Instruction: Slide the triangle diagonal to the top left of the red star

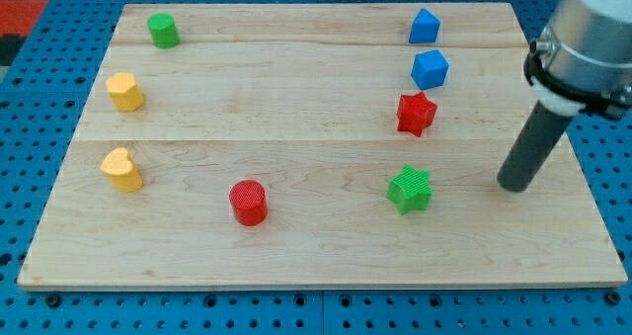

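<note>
The blue triangle sits near the board's top edge, at the view's upper right. The red star lies below it, with a second blue block, blocky in shape, between the two and almost touching the star. My tip rests on the board at the view's right, well to the right of and below the red star, and to the right of the green star. It touches no block.
A red cylinder stands at the lower middle. A yellow heart and a yellow block lie at the left. A green cylinder is at the top left. The wooden board lies on a blue pegboard.
</note>
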